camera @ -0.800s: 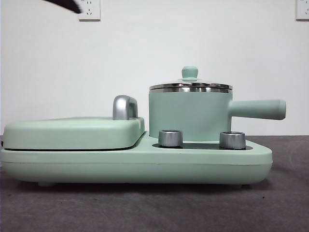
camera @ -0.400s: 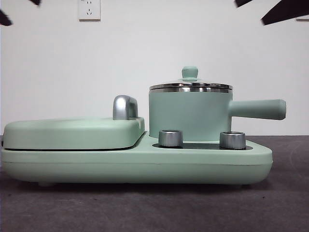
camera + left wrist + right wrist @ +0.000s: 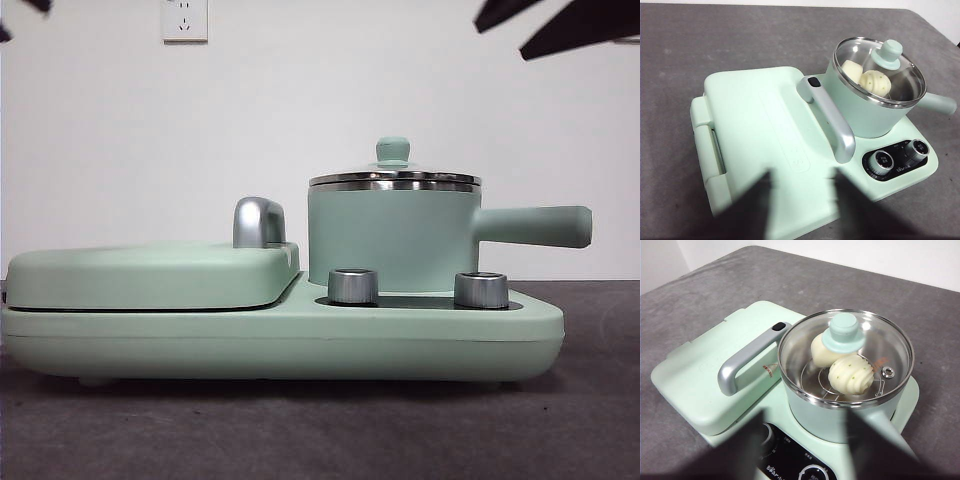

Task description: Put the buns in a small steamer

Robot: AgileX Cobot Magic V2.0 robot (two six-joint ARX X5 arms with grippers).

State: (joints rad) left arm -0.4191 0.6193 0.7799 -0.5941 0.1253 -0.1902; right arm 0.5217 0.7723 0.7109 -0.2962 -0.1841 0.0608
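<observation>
Tabletop first: the dark grey felt-like table [image 3: 320, 430] lies nearest me, matte and slightly fuzzy, and on it sits the mint-green cooker base [image 3: 280, 345], smooth moulded plastic with rounded corners and two knurled steel knobs [image 3: 353, 286] on a glossy black panel. On its left is the flat lidded griddle [image 3: 150, 275] with a curved brushed-metal handle [image 3: 258, 222]; on its right stands the small steamer [image 3: 392, 235], a satin-green cylinder with a bright steel rim and a long straight handle pointing right. What has changed in the last second is only overhead: a single dark tip at the top left has given way to small slivers in that corner, and bigger black shapes have come in at the top right, so I judge both arms have moved across, not up, with nothing on the table disturbed. Through the glass lid [image 3: 846, 357] I see both buns on a wire rack inside: the smooth bun [image 3: 823, 351], pillow-shaped, and the ridged bun [image 3: 852, 374], shell-like with green specks, touching each other under the green knob. So the task looks finished to me. The left gripper [image 3: 801, 200] and the right gripper [image 3: 805, 450] both hang above the cooker with jaws spread apart and nothing between them.
</observation>
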